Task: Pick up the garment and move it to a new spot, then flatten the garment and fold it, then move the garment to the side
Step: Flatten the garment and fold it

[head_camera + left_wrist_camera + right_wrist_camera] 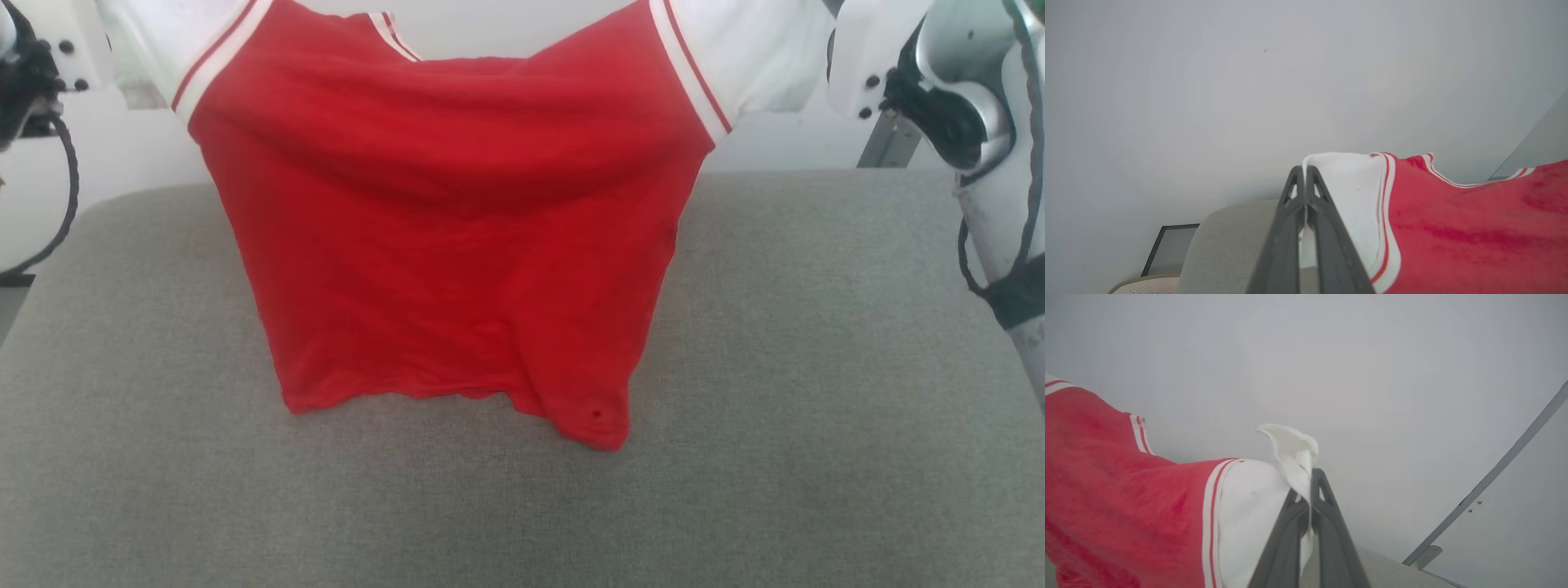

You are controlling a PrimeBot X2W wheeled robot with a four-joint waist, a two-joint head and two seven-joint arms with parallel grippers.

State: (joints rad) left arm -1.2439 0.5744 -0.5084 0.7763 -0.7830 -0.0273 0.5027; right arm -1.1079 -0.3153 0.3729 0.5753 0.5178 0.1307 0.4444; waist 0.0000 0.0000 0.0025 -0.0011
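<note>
The left gripper [1305,173] clamps a white sleeve of the garment [1453,232]. The right gripper [1311,484] clamps the other sleeve, red cloth sagging between them.

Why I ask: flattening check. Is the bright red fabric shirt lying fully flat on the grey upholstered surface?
No, the red shirt hangs raised, only its hem touching the grey surface.

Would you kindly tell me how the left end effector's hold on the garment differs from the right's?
The left end effector pinches smooth white fabric ending near its tip; the right end effector pinches crumpled fabric, a flap poking past its tip. In their wrist views the garment spreads rightward from the left one, leftward from the right one. Both are shut on the garment's white panels, holding it up.
</note>
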